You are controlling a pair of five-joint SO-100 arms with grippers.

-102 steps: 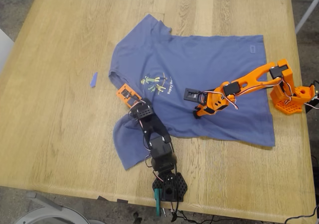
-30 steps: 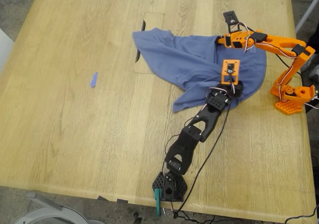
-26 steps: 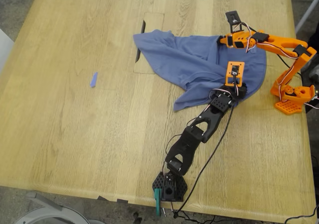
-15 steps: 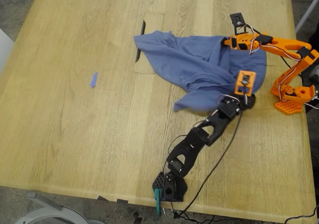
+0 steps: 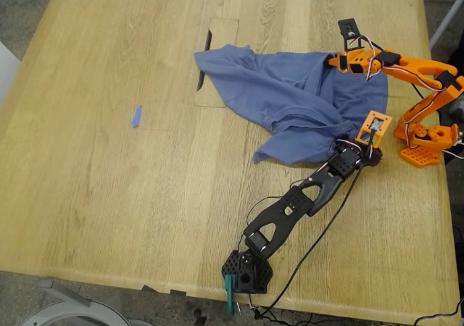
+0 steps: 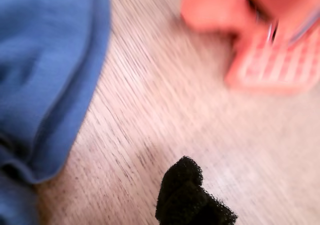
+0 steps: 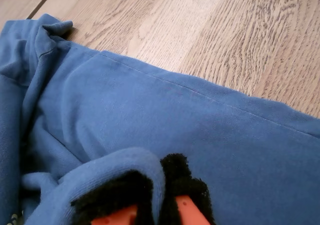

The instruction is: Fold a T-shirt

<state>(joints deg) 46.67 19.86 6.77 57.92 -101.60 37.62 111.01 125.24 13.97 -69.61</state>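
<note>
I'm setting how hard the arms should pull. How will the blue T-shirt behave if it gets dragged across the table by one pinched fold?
The T-shirt is probably floppy: it already lies bunched and creased. Dragged by the fold in my second gripper, it would likely trail and crumple rather than slide flat. It looks light, and the table seems fairly smooth, so gentle pulls should do.

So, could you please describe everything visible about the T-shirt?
The T-shirt is slate-blue, soft cotton-looking cloth, bunched and partly folded over itself on the wooden table, toward the exterior view's right. My second tool pinches a rolled fold of it. My first tool is beside its edge, holding no cloth.
</note>
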